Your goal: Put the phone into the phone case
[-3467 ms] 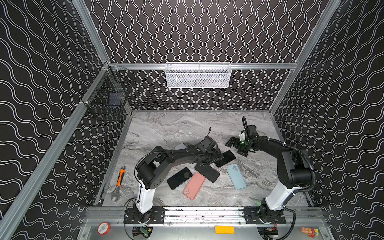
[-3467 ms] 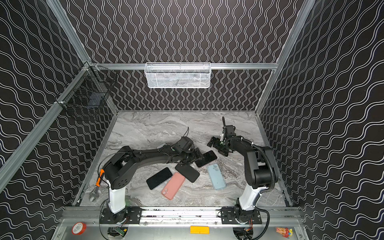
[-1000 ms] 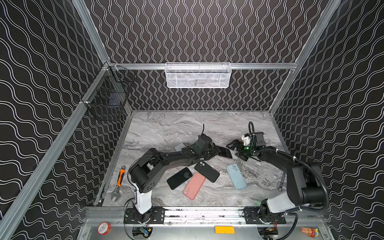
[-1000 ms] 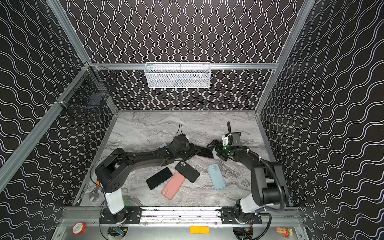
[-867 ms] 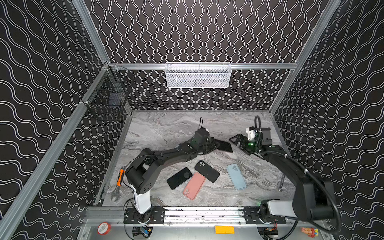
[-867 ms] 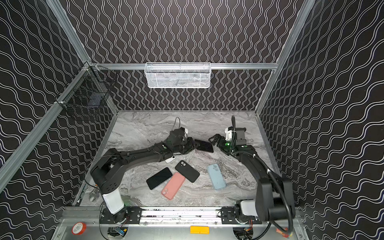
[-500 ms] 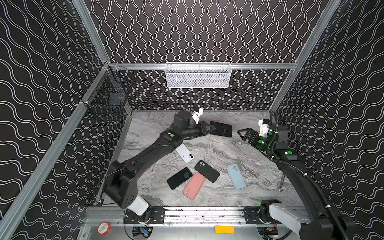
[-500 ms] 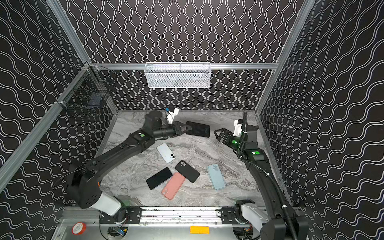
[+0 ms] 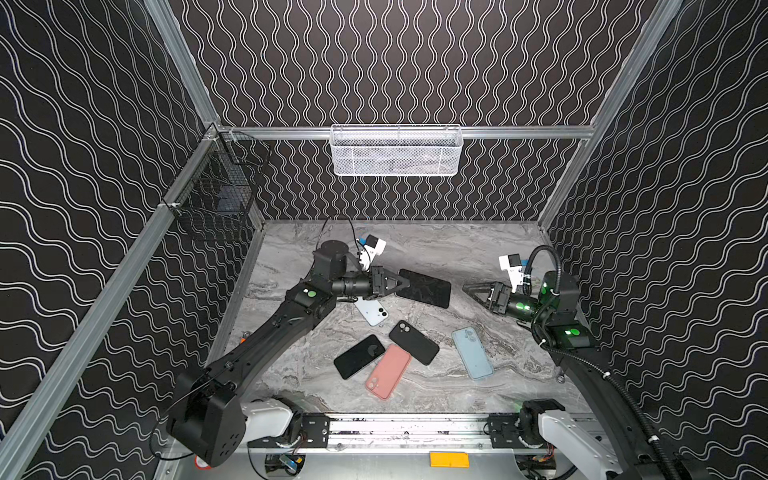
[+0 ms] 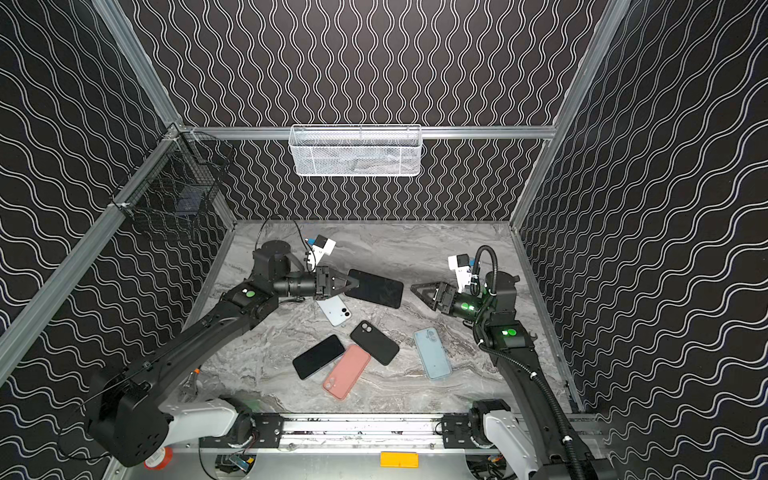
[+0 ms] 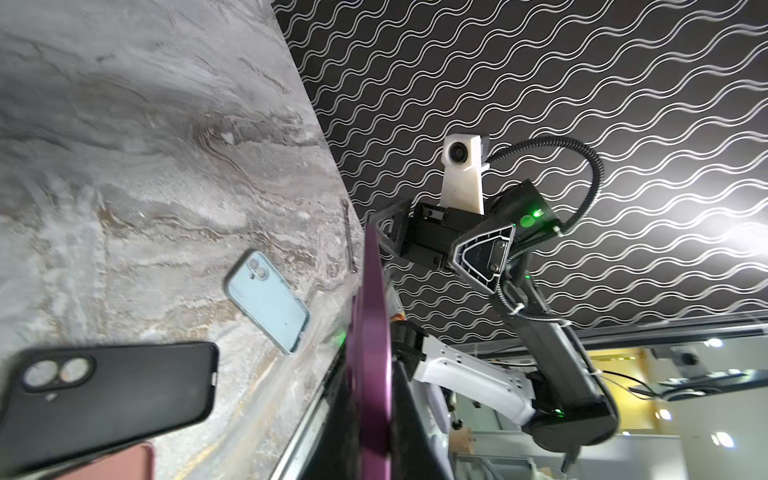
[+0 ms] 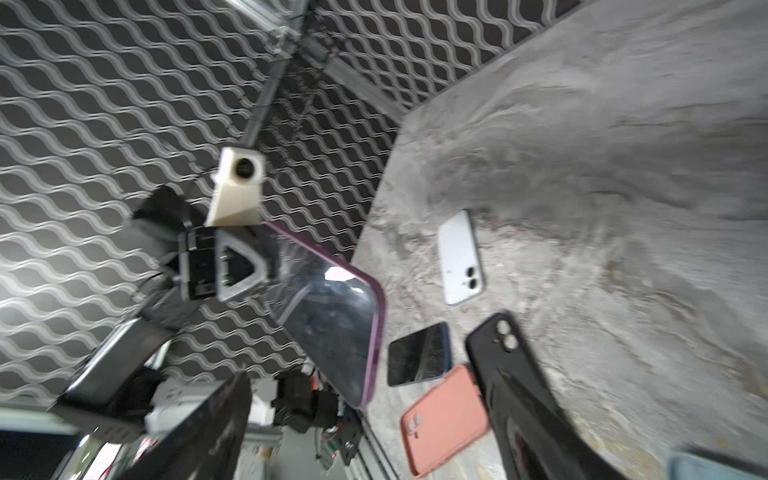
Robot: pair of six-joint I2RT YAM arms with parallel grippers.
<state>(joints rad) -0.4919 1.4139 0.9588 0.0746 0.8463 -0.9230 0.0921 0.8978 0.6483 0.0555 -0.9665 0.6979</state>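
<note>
My left claw (image 9: 400,286) pinches one short end of the phone (image 9: 424,288) and holds it in the air above the table (image 9: 415,249). The long axis of the phone points straight at my right claw (image 9: 471,290), which is spread wide and faces the free end, near but not touching. I judge the right claw is better placed for that end. The black case (image 9: 414,343) and pink case (image 9: 388,371) lie below, toward the front

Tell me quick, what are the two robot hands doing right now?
Left gripper: closed, holding the phone.
Right gripper: open, holding nothing.
</note>
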